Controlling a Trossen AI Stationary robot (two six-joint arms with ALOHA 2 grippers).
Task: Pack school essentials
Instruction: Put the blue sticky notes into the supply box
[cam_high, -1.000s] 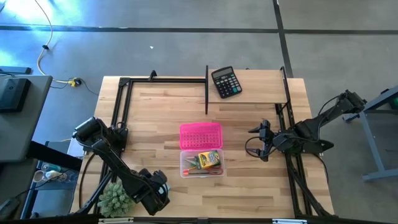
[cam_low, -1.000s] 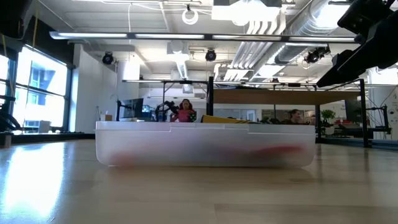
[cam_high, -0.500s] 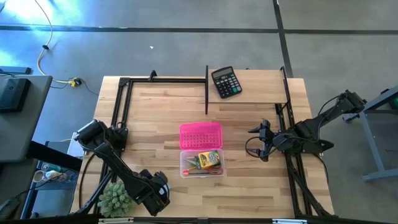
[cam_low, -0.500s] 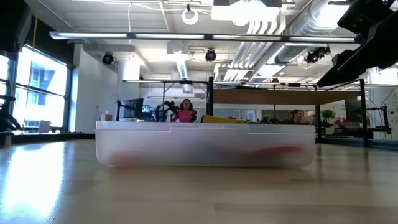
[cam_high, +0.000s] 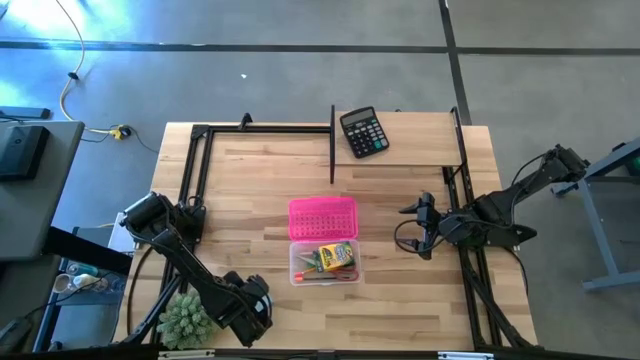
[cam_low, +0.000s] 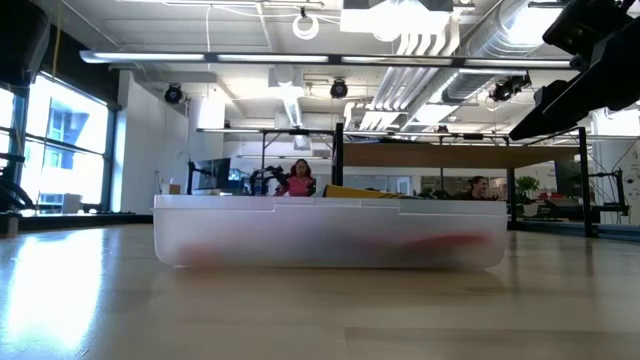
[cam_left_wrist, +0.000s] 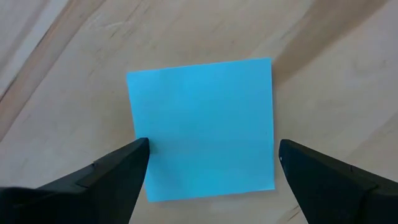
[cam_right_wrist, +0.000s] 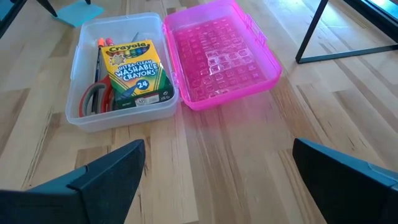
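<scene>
Wooden table (cam_left_wrist: 323, 74), notepad (cam_left_wrist: 202, 127) between open left tool (cam_left_wrist: 208, 163)

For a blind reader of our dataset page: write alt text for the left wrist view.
A light blue square notepad lies flat on the pale wooden table, directly below the open left gripper. The gripper's two dark fingers straddle the pad's lower corners, one at each side, not closed on it.

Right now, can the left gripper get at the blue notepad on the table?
Probably yes. The left gripper hangs directly over the blue notepad, fingers open on either side of it, and nothing lies between them.
</scene>
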